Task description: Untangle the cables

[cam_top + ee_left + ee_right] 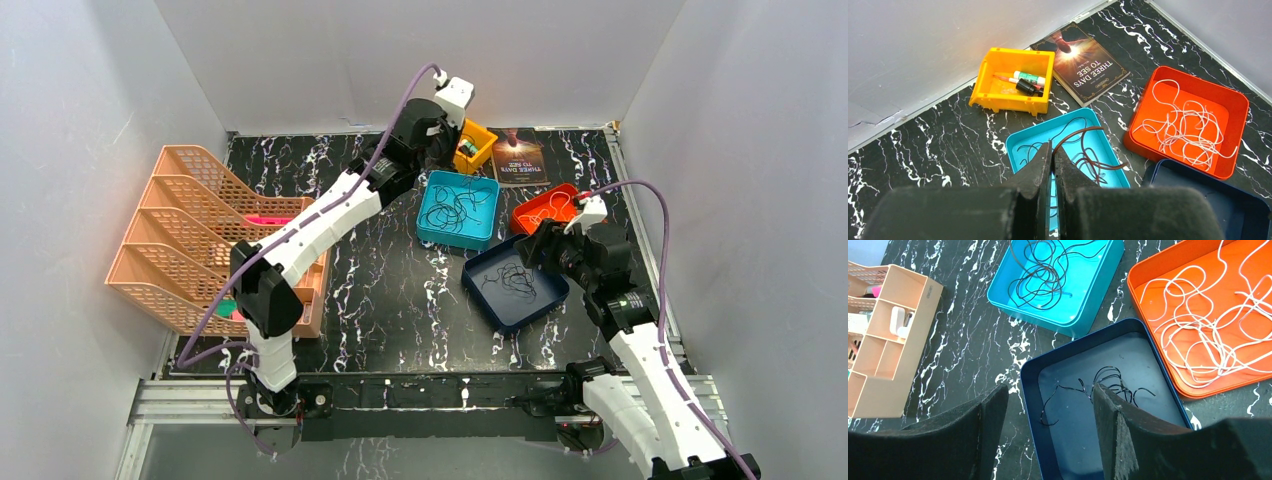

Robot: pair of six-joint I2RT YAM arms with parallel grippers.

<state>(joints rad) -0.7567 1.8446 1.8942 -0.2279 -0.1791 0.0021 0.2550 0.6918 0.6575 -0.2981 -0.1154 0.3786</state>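
1. We start w/ the cables, sorted by colour. The thin curly reddish-brown cords [1088,129] lie in the shallow square teal plastic tray [1048,126], mid-table.
2. The loopy thin white cords [1188,125] spread across the square orange plastic tray [1138,132], just right of the teal one. The wiry thin black cords [1108,377] sit as a small clump in the dark navy square tray [1073,440], nearer the arms and just beside both other trays.
3. Left gripper [1053,147]: jaws pressed together over the teal tray. We see one reddish-brown strand pinched at the tips, arching up off the rest.
4. Right gripper [1048,390]: jaws spread wide, nothing btwn them. It hovers over the navy tray, with the black clump below.
5. Further out, a small yellow plastic bin [1008,102] w/ a few small items stands next to a dark paperback book [1088,65] by the back wall.
6. A peach mesh plastic file organizer [190,200] stands on the left, and everything rests on the black marble-pattern tabletop [390,300].
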